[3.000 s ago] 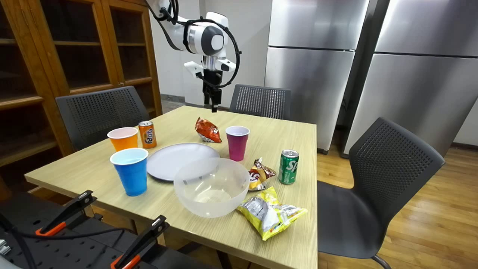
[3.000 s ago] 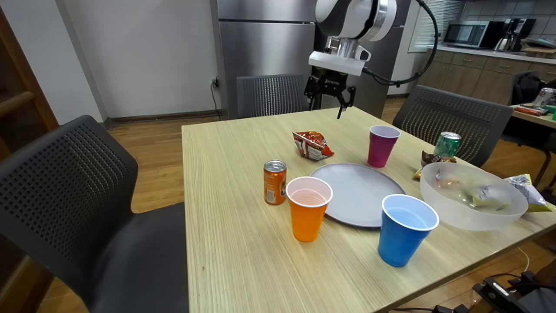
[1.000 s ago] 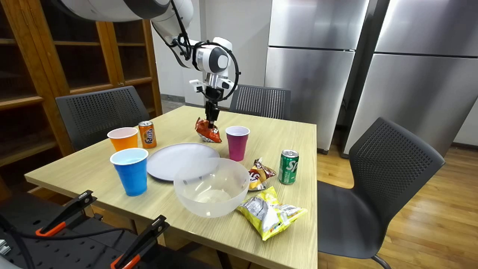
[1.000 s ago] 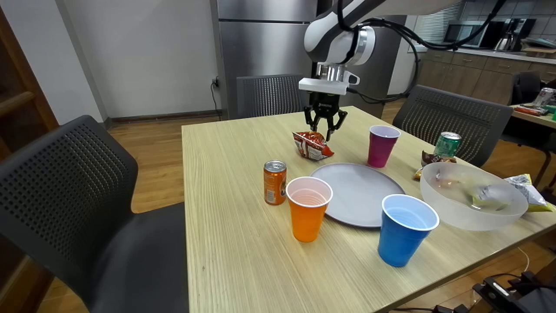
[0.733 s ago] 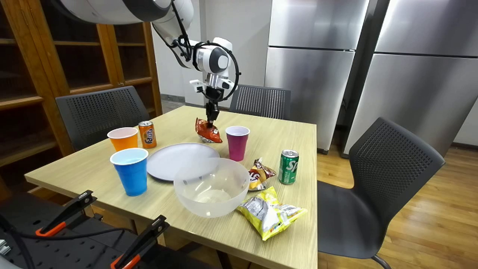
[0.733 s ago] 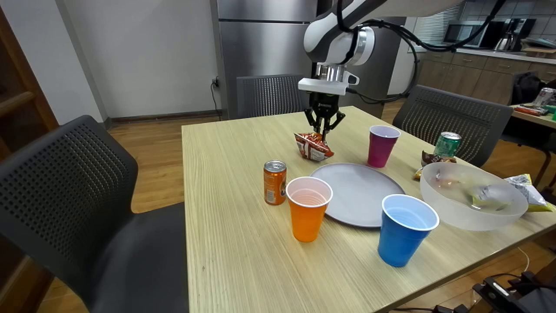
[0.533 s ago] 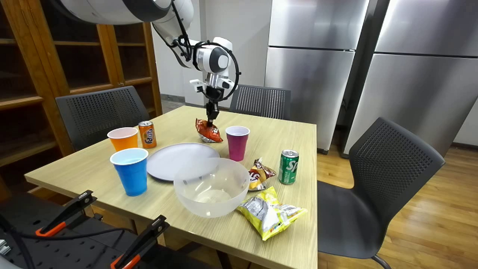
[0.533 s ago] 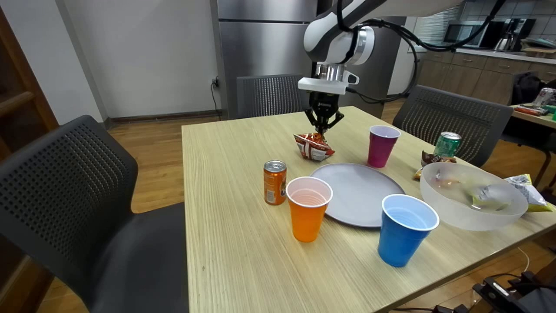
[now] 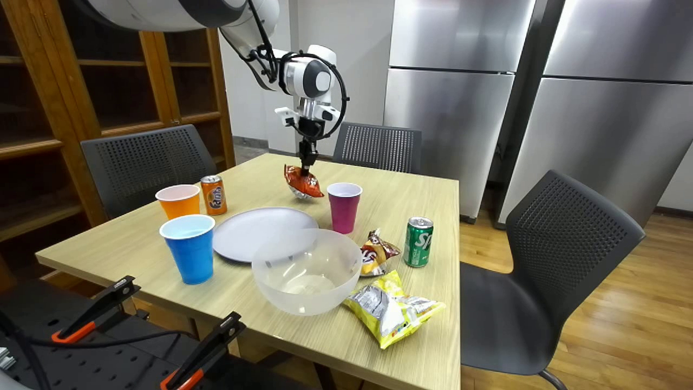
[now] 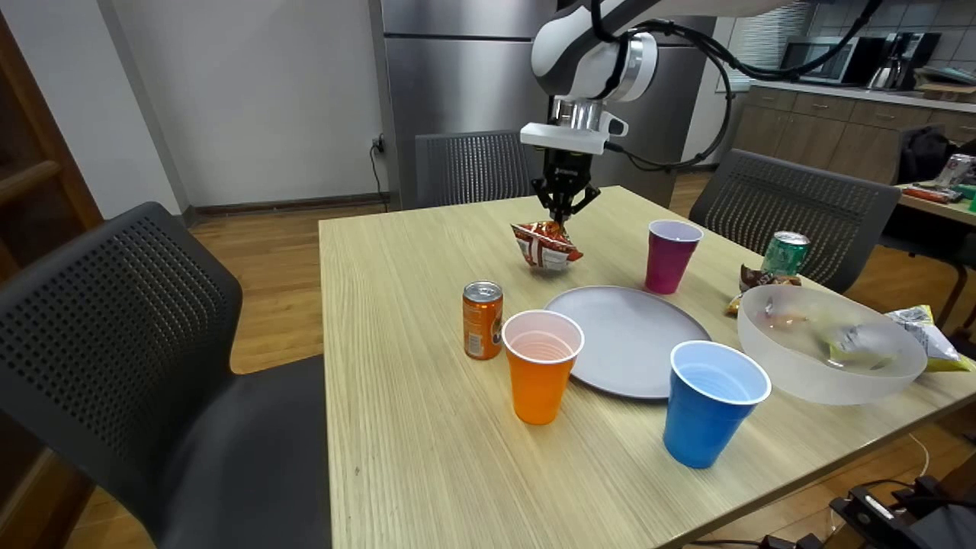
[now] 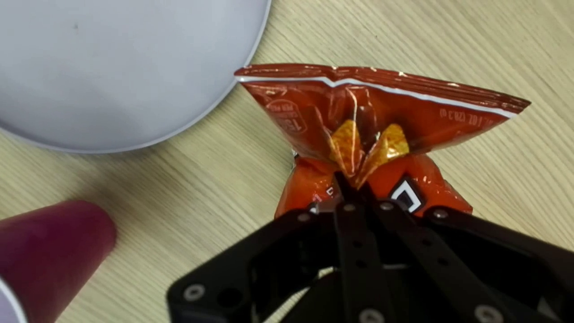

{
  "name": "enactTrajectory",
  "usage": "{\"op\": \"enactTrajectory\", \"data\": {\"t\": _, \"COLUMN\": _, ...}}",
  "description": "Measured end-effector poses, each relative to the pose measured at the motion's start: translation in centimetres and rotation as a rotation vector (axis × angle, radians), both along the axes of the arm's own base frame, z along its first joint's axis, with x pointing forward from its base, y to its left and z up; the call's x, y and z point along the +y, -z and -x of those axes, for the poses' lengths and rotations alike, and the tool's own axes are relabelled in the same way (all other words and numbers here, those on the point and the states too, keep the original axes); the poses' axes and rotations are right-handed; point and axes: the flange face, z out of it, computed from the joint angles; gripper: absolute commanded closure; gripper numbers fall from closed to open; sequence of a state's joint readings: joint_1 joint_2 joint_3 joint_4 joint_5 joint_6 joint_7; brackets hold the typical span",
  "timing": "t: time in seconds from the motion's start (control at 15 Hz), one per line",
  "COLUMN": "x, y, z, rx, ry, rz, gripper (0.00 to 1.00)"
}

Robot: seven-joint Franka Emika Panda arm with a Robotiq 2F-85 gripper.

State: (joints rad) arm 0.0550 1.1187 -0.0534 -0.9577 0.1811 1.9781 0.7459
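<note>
In the wrist view, a purple cup [image 11: 49, 246] was shown left of a red bag [image 11: 376, 121], which was pinched in the claw [image 11: 353, 185] just above the wood-grain table [image 11: 193, 197]. In an exterior view alone, a microwave [image 10: 837, 69] was shown at far right.

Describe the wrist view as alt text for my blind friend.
A black gripper pinches a fold of a red snack bag, its sealed edge fanning out beyond the grip. On the pale wood table, a grey plate shows at upper left and a purple cup at lower left, both cut off by the frame.
</note>
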Motion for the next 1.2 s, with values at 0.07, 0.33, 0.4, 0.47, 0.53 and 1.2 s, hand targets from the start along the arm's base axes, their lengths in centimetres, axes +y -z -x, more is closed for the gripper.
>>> {"op": "enactTrajectory", "data": {"t": 0.07, "x": 0.1, "y": -0.6, "z": -0.1, "rx": -0.008, "ry": -0.001, "rz": -0.002, "gripper": 1.00}}
{"op": "enactTrajectory", "data": {"t": 0.33, "x": 0.7, "y": -3.3, "z": -0.4, "rx": -0.038, "ry": -0.010, "rz": -0.006, "gripper": 1.00}}
{"op": "enactTrajectory", "data": {"t": 0.4, "x": 0.8, "y": -3.9, "z": -0.4, "rx": -0.043, "ry": -0.012, "rz": -0.007, "gripper": 1.00}}
{"op": "enactTrajectory", "data": {"t": 0.47, "x": 0.9, "y": -4.4, "z": -0.3, "rx": -0.047, "ry": -0.013, "rz": -0.007, "gripper": 1.00}}
{"op": "enactTrajectory", "data": {"t": 0.53, "x": 1.0, "y": -5.0, "z": -0.2, "rx": -0.052, "ry": -0.016, "rz": -0.007, "gripper": 1.00}}
{"op": "enactTrajectory", "data": {"t": 1.2, "x": 2.0, "y": -7.7, "z": 4.6, "rx": -0.072, "ry": -0.021, "rz": -0.001, "gripper": 1.00}}
